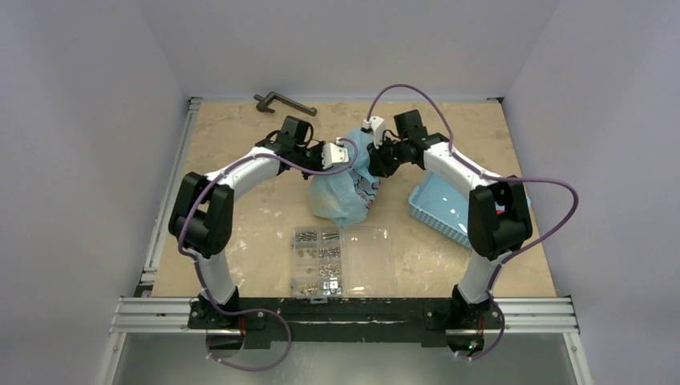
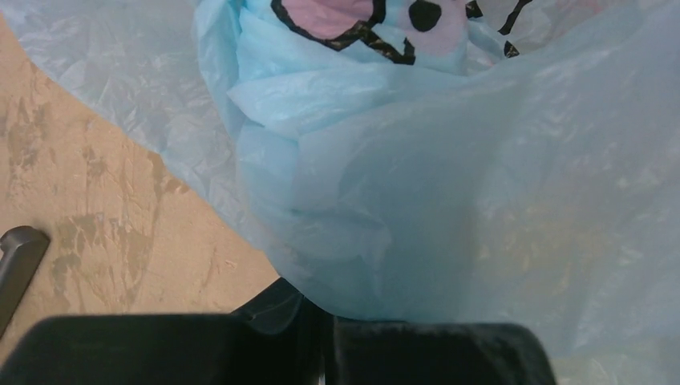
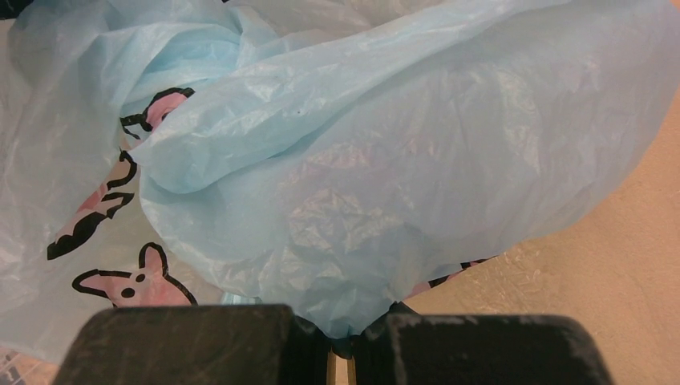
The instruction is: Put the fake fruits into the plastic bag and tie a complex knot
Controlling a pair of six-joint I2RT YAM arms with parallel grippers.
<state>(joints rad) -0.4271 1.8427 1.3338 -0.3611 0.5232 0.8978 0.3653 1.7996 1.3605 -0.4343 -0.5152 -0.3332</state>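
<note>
At the far left of the bench (image 1: 240, 241), near the back edge, a dark metal crank (image 1: 285, 103) is seen lying flat, well apart from everything else. The left arm (image 1: 232, 180) is bent inward toward the middle, and its end effector (image 1: 353, 157) is set against the upper left side of the plastic bag (image 1: 346, 192). In the left wrist view this end effector (image 2: 325, 341) is shown pressed together, with a fold of the bag's (image 2: 417, 200) thin blue plastic pinched between the two black fingers (image 2: 160, 349). The bag stands in the middle of the bench as a bunched, light-blue bundle, its top gathered between the two arms and its pink and black cartoon print (image 2: 361, 20) turned partly outward. A faint yellowish tint is visible through the plastic in the left wrist view, but the contents cannot be made out, and it cannot be told whether a knot has been formed. In front of the bag, nearer the arm bases, a clear compartment box (image 1: 343, 261) with screws in its left cells is laid flat. The right end effector (image 1: 378, 159) is placed at the bag's upper right side, and in the right wrist view it (image 3: 341, 357) is likewise closed, with a hanging point of the bag (image 3: 361, 200) caught between its fingers (image 3: 184, 345). At the right, a blue slotted basket (image 1: 441, 204) is partly hidden behind the right arm (image 1: 493, 212).
</note>
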